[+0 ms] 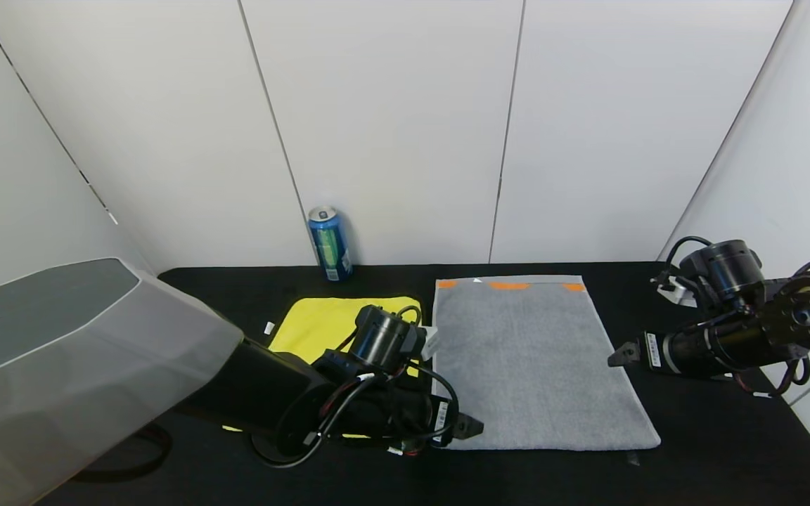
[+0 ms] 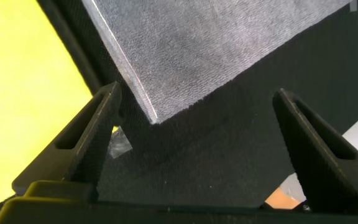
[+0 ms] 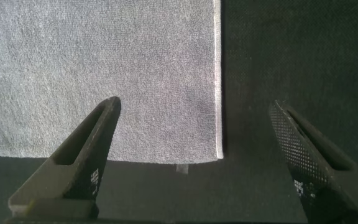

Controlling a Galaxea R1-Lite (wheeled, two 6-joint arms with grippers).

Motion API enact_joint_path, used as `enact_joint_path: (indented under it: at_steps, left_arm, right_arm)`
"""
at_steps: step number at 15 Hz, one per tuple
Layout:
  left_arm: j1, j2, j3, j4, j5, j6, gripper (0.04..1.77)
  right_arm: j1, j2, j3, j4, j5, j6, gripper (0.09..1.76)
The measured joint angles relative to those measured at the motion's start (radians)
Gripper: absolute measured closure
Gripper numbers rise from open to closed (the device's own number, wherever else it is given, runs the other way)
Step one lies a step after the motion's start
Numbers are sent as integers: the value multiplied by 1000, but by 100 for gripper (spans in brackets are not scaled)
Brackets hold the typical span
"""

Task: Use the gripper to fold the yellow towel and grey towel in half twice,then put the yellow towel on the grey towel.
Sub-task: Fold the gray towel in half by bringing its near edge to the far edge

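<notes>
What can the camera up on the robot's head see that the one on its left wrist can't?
Head view only: the blue drink can by the wall, the right gripper, and the orange marks on the towel's far end. Both: the open left gripper poised over a corner, flat grey terry towel and bright yellow microfibre towel.

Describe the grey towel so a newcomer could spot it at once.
On the black table, the grey towel lies flat at the middle, between the two grippers. Unlike the smaller yellow towel on its left, it is large, grey terry with orange marks along its far end.
</notes>
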Motion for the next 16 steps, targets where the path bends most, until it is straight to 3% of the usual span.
enact_joint_path:
  at_steps: [16]
  left_arm:
    - [-9,83,-32,9,-2,10,9]
  right_arm:
    - [1,3,-3,-1,-4,4,14]
